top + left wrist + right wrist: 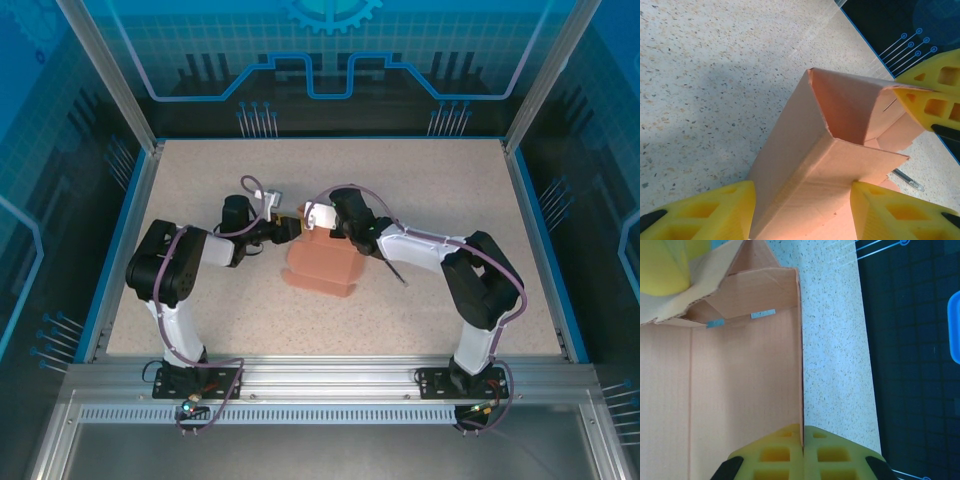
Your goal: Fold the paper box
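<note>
One paper box (320, 268): right fingers (775, 455) pinch its wall, left fingers (705, 210) apart astride it.

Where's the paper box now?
The paper box sits central in the top view; the right gripper pinches one wall edge, the left gripper straddles it.

We tag this a robot lab cell. Two arms (165, 265) are bolted to an aluminium rail (330, 375) at the near edge of a speckled desk (420, 180). Aluminium posts (105, 72) and blue panels (400, 45) with circuit and gear graphics fence it in.
</note>
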Robot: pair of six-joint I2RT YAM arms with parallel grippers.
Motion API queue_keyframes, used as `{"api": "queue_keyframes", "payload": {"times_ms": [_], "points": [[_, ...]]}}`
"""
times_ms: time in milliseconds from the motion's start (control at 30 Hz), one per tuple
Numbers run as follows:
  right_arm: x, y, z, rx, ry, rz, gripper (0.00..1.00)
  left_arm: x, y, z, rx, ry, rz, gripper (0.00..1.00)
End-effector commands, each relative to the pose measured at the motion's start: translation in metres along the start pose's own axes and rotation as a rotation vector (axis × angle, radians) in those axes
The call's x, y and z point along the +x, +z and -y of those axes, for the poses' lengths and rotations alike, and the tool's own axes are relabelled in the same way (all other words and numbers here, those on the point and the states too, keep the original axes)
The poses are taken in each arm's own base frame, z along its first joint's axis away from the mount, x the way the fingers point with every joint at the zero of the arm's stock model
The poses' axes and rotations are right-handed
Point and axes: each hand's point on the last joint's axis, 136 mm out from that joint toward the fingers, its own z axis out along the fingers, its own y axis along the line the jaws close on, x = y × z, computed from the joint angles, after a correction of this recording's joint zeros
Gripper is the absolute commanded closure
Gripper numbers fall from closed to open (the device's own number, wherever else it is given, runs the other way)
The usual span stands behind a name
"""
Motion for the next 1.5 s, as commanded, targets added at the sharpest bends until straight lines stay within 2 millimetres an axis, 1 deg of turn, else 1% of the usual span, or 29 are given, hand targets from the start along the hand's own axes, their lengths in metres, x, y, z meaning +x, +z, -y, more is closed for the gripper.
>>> {"api": "queue_keyframes", "payload": {"times_ms": [0,200,367,567,700,800,900,1100,1300,1467], "points": [[0.004,0.004,-0.012,0.0,-0.03,-0.015,1.0,0.0,0.007,0.003,0.011,0.05,-0.011,0.46],[0.006,0.001,-0.015,0.002,-0.015,-0.02,1.0,0.004,0.008,0.007,0.022,0.063,-0.006,0.46],[0.003,-0.002,-0.011,0.011,-0.001,-0.012,1.0,0.003,0.005,0.016,0.06,0.064,0.019,0.44],[0.002,-0.004,-0.004,0.017,0.012,-0.006,1.0,0.009,0.007,0.018,0.081,0.058,0.005,0.44],[-0.001,-0.005,-0.001,0.019,0.015,0.003,1.0,0.013,0.01,0.019,0.083,0.06,-0.004,0.42],[-0.003,-0.005,0.001,0.018,0.018,0.009,1.0,0.017,0.013,0.019,0.078,0.062,-0.023,0.43],[-0.004,-0.006,0.003,0.019,0.02,0.015,1.0,0.019,0.016,0.019,0.066,0.072,-0.037,0.47],[-0.006,-0.006,0.003,0.013,0.028,0.021,1.0,0.019,0.019,0.018,0.048,0.08,-0.039,0.5],[-0.007,-0.006,0.003,0.012,0.038,0.026,1.0,0.019,0.022,0.008,-0.032,0.094,-0.04,0.49],[-0.007,-0.006,0.003,0.008,0.042,0.027,1.0,0.018,0.026,0.006,-0.058,0.107,-0.041,0.44]]}}
